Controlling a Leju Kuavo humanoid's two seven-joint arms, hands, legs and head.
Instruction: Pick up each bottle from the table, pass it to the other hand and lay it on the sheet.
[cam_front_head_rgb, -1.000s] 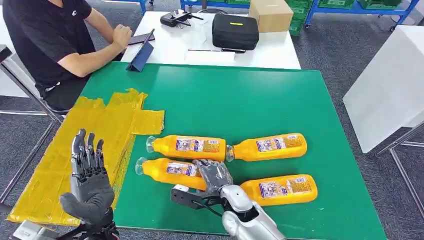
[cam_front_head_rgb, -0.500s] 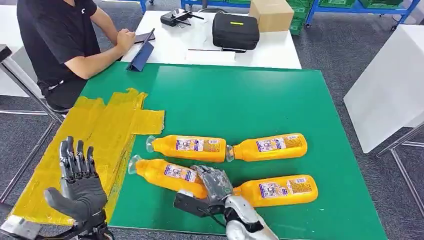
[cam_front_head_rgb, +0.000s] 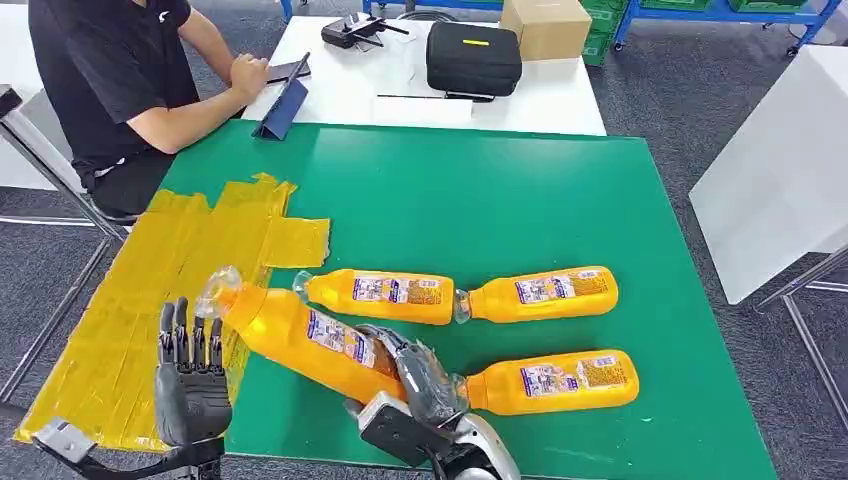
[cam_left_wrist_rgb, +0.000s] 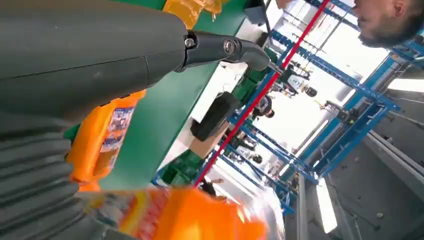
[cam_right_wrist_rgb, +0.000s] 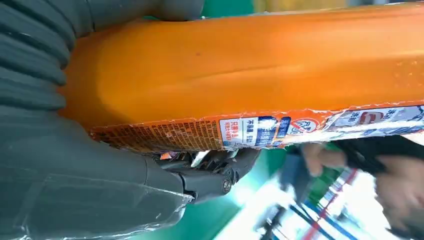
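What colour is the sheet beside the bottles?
Yellow; the sheet shows best in the head view.

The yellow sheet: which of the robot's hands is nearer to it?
Left. The left hand hovers open over the yellow sheet by its edge. The right hand, gripping the lifted bottle, is over the green table.

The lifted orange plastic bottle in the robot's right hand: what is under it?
Under the lifted orange plastic bottle lie the green table mat and the edge of the yellow sheet. The right hand covers the bottle's base and the mat below it.
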